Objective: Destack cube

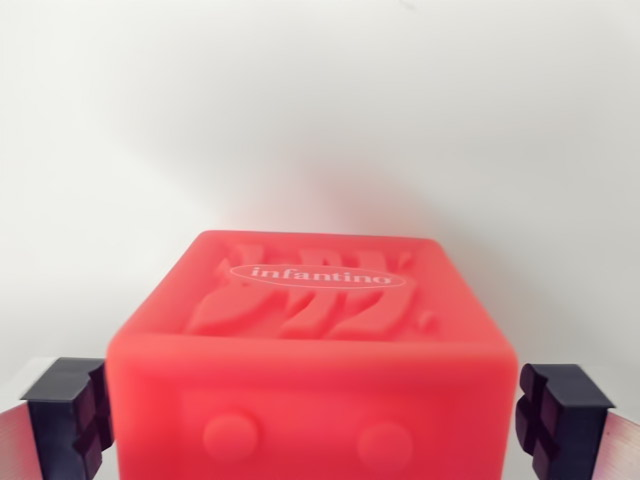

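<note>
A plain white surface and backdrop fill everything behind the red cube point(315, 350), with no other object in view. The cube sits centred low in the wrist view, its top face showing a raised pattern and an oval "infantino" logo, its near face carrying 2 round bumps. The gripper point(318, 420) straddles it — 1 dark pad point(70, 415) just beside the cube's left face, the other pad point(560, 415) just beside its right face, with a thin gap visible on the right; the jaws stand apart, not yet clamped. Whatever the cube rests on is hidden below the frame. To do this step well, I judge the pads should close evenly on both side faces, square to them, then lift straight up — the soft-looking material may squash. No containers are visible.
</note>
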Robot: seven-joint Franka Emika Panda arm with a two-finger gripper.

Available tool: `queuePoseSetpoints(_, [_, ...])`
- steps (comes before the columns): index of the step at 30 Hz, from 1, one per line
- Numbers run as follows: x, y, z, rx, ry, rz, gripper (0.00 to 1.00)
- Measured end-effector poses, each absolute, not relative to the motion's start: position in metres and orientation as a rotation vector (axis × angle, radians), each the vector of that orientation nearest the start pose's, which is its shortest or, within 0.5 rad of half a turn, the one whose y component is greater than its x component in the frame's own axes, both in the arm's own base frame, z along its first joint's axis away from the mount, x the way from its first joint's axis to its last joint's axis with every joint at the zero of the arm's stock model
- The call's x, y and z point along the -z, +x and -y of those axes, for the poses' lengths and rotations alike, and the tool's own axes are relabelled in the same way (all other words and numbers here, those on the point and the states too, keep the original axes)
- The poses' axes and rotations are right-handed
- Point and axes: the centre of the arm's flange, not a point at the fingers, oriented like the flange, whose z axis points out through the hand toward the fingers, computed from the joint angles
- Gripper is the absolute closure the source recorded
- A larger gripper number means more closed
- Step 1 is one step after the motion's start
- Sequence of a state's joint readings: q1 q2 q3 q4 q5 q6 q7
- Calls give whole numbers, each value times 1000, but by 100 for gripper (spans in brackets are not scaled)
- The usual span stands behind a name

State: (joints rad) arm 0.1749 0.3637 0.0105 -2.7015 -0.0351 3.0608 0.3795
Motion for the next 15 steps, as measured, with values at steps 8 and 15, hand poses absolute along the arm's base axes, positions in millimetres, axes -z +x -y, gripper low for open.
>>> queuePoseSetpoints(8, [-123,382,-75,-3,-3132,-251,0])
queuePoseSetpoints(15, [-138,382,-75,-2,-3132,-250,0])
